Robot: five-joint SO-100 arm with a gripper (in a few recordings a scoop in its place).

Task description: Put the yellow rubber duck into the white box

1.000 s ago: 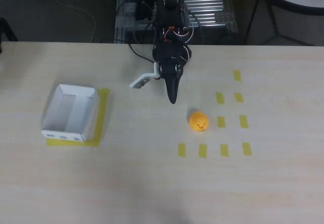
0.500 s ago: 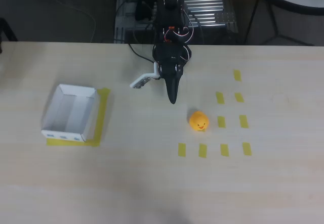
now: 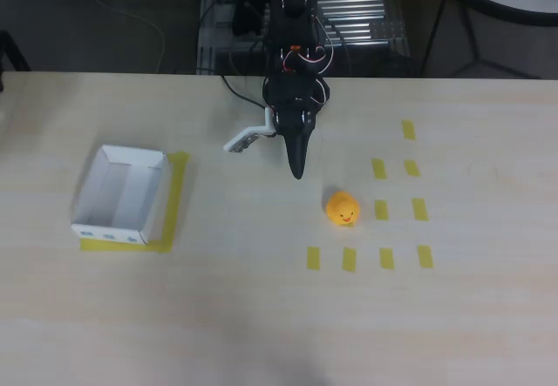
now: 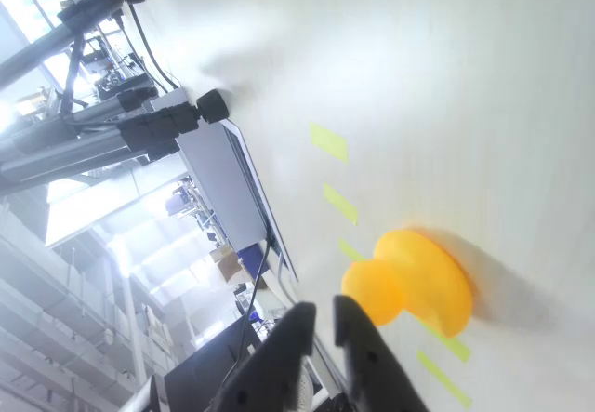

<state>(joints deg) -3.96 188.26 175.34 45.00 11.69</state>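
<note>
On the pale table [image 3: 261,316], in the overhead view, the yellow rubber duck [image 3: 343,208] is seen just right of centre, among yellow tape marks [image 3: 381,210]. The claw [image 3: 297,170] is found close to the duck at its ten o'clock, not touching it, its fingers drawn together on nothing. The white box [image 3: 120,193] lies well apart toward nine o'clock, on a yellow tape square [image 3: 174,203].
</note>
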